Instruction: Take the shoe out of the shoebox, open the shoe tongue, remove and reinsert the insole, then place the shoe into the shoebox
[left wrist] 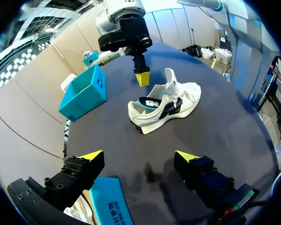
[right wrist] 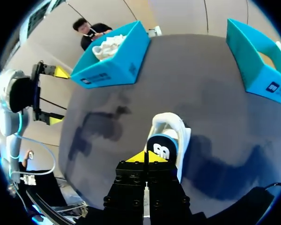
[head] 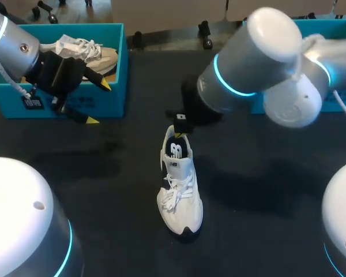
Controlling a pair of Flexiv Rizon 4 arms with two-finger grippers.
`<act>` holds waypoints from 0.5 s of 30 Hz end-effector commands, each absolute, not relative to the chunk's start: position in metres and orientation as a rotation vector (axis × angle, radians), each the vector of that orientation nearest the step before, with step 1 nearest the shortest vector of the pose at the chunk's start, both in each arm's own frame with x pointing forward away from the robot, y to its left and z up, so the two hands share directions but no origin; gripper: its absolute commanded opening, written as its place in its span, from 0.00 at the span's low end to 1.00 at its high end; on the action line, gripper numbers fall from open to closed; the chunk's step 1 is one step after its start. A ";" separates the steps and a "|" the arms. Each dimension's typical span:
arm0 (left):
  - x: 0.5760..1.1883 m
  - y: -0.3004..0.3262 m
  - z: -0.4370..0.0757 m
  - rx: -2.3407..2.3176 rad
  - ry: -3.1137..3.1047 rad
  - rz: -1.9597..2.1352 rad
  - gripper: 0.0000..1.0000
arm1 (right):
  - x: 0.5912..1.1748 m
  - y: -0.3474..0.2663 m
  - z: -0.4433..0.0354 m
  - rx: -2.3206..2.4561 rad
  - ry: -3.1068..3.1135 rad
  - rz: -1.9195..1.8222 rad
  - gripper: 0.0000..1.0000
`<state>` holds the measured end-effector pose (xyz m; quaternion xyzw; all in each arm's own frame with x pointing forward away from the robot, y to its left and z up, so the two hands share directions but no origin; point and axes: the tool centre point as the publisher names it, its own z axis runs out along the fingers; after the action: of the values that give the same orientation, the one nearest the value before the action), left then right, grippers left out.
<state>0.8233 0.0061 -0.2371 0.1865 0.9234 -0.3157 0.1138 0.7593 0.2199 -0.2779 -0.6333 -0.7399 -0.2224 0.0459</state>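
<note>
One white shoe (head: pixel 180 190) stands at frame centre in head view; blue box (head: pixel 112 101) upper left.
Left wrist view: left gripper (left wrist: pixel 139 155) spread, empty; right gripper (left wrist: pixel 141 78) hangs just above heel, shut.
Right wrist view: its tips pressed together, holding nothing; here too insole (right wrist: pixel 161 147) shows clear.
Shoe probably light, upper soft; best hold is stiffer heel rim.

Bare tabletop (head: pixel 104 190) lies open on both sides of the shoe (head: pixel 180 184) at its middle. One blue box (head: pixel 120 69) blocks the far left corner and another box (head: pixel 340 26) the far right.
</note>
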 end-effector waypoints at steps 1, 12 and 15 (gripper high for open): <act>0.823 0.006 -0.237 0.546 2.709 -0.921 1.00 | 0.760 0.221 -0.270 -2.202 -2.451 -0.296 0.00; 0.823 0.006 -0.237 0.546 2.709 -0.921 1.00 | 0.755 0.232 -0.274 -2.255 -2.415 -0.171 0.00; 0.823 0.006 -0.237 0.546 2.709 -0.921 1.00 | 0.752 0.232 -0.279 -2.264 -2.404 -0.156 0.00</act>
<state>0.8232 0.0059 -0.2372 0.1864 0.9234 -0.3155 0.1141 0.7520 0.2248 -0.2744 -0.6756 -0.7299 -0.1024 -0.0205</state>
